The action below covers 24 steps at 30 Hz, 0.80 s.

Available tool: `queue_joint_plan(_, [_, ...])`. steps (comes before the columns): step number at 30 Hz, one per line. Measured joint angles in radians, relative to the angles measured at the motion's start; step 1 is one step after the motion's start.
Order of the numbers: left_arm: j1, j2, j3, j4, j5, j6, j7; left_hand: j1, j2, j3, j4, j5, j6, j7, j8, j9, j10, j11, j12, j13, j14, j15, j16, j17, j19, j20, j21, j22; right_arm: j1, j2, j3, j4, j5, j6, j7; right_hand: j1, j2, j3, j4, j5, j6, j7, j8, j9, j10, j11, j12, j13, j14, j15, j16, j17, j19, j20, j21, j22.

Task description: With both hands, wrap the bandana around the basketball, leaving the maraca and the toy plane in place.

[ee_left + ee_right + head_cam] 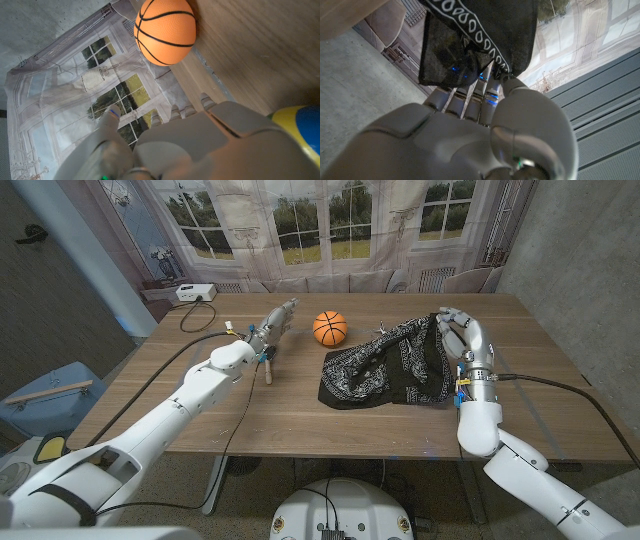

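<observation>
We are holding one black bandana (392, 366) in our right hand (463, 340), which is pinching its far corner and lifting that edge off the table (300, 420). The right wrist view is showing what the head view is not: the fingers (470, 95) closing on the cloth's white-patterned hem, with the fabric hanging just beyond them. From the head view, the rest of the cloth is lying crumpled, spreading away from that hand toward the middle.

Our left hand (272, 325) is hovering with fingers reaching forward and holding nothing. Its wrist view is catching a yellow and blue object (300, 127) right beside the palm, unidentifiable there. Just beyond the fingertips, one orange basketball (330, 327) with black seams is sitting on the wood, between our two hands and apart from the cloth.
</observation>
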Motion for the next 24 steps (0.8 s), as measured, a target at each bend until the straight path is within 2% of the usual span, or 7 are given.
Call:
queue_joint_plan(3, [-0.005,0.008,0.008,-0.010,0.017,0.010,0.003,0.025,-0.004,0.007,-0.026,0.000,0.049,0.007,0.008,0.004,0.000,0.000,0.006,0.000,-0.003,0.011,0.005,0.000,0.001,0.011,0.000,0.000,-0.016,0.006,0.042,-0.036,0.000,-0.008,0.007,0.000,0.000,0.000,0.000,0.000,0.000,0.000,0.006,0.004,0.000,0.000,0.000,0.000,-0.003,-0.003,0.000,0.004,0.004,-0.004,0.000,0.003])
queue_joint_plan(6, [-0.010,0.014,0.013,-0.018,0.032,0.020,0.004,0.037,-0.002,0.012,-0.039,-0.001,0.074,0.021,0.016,0.005,0.000,0.000,0.009,0.000,-0.002,0.012,0.005,0.000,0.001,0.011,0.000,0.000,-0.026,0.013,0.070,-0.062,-0.007,-0.014,0.012,0.000,0.000,0.001,0.001,0.000,-0.004,-0.004,0.010,0.009,-0.006,-0.006,0.000,0.003,-0.008,0.001,0.000,0.005,0.006,-0.006,0.007,0.003])
queue_joint_plan(12, [-0.023,0.024,0.026,-0.031,0.060,0.039,0.004,0.055,-0.005,0.015,-0.051,-0.005,0.093,0.040,0.016,0.005,0.000,0.000,0.009,0.000,-0.003,0.022,0.005,0.003,-0.005,0.016,0.000,0.000,-0.042,0.037,0.125,-0.112,-0.035,-0.018,0.019,0.003,-0.003,0.006,0.006,0.000,-0.004,-0.004,0.021,0.018,-0.003,-0.011,0.000,0.005,-0.007,0.001,0.000,0.009,0.010,-0.010,0.011,0.003])
queue_joint_plan(21, [-0.043,0.030,0.045,-0.040,0.097,0.055,-0.005,0.095,-0.002,0.025,-0.069,-0.005,0.139,0.030,0.025,0.005,-0.002,0.013,0.009,0.004,-0.003,0.032,0.005,0.003,0.001,0.021,-0.004,0.003,-0.050,0.080,0.187,-0.170,-0.062,0.016,0.031,0.006,-0.006,0.007,0.007,0.002,-0.011,-0.011,0.037,0.029,0.002,-0.016,0.004,0.009,-0.007,0.001,-0.004,0.014,0.016,-0.016,0.011,0.003])
queue_joint_plan(24, [-0.045,0.031,0.047,-0.041,0.111,0.059,-0.007,0.111,-0.005,0.028,-0.072,-0.005,0.155,0.037,0.026,0.004,-0.002,0.013,0.009,0.004,0.000,0.036,0.005,0.003,0.001,0.021,-0.004,0.003,-0.050,0.098,0.202,-0.186,-0.064,0.020,0.032,0.006,-0.006,0.004,0.010,0.005,-0.011,-0.011,0.040,0.032,0.004,-0.018,0.004,0.014,-0.007,0.001,-0.004,0.014,0.016,-0.016,0.012,0.003])
